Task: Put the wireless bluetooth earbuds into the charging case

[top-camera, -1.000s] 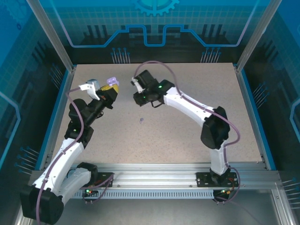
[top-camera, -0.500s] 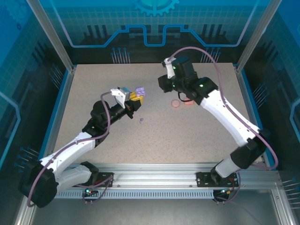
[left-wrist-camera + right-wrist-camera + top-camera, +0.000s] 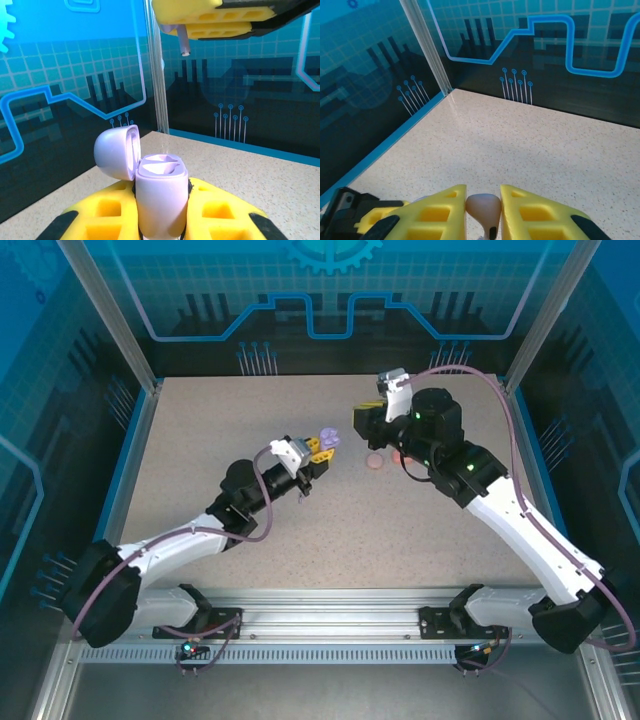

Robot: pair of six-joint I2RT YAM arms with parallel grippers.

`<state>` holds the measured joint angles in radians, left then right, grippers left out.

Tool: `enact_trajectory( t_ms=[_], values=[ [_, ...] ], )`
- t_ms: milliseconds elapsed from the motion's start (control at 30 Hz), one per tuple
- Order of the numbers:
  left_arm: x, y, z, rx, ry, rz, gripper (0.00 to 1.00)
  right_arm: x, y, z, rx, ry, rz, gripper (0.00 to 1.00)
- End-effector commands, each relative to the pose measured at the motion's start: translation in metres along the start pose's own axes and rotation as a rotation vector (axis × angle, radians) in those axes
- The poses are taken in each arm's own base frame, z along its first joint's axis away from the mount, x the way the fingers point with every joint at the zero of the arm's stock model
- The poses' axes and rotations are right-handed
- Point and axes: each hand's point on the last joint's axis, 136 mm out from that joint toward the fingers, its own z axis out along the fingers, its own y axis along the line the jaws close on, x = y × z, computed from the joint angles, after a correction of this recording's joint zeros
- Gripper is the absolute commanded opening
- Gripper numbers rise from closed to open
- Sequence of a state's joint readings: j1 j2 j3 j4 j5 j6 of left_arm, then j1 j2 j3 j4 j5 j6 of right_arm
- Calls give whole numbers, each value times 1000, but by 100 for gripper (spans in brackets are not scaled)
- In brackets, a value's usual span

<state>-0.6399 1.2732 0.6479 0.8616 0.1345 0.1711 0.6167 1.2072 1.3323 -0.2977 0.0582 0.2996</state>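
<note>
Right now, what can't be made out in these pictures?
- Left wrist view: open purple case seen nearly edge-on; its rim hides what the sockets hold.
- Right wrist view: pale earbud in the right gripper, stem cut off by the bottom edge.
- Top view: pink pieces beside the right arm, too small to identify.

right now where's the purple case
The purple case, lid open, is clamped in the left gripper near the centre of the top view, just left of the right gripper.
</note>
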Motion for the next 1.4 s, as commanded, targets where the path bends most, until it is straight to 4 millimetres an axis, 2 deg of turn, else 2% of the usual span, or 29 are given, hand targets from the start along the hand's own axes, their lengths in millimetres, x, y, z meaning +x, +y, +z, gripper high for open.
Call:
enact_trajectory(
  t_ms=[0, 467, 833, 1367],
  values=[
    [-44, 6, 8, -35, -165, 60, 0, -26, 20, -13, -85, -122, -11, 22],
    [-61, 3, 25, -18, -257, 16, 0, -20, 37, -7, -154, -101, -24, 23],
    [-68, -2, 25, -1, -260, 26, 0, -14, 40, 3, -170, -81, -14, 23],
    [-70, -4, 26, 6, -248, 36, 0, -5, 43, 6, -172, -55, -11, 22]
  ],
)
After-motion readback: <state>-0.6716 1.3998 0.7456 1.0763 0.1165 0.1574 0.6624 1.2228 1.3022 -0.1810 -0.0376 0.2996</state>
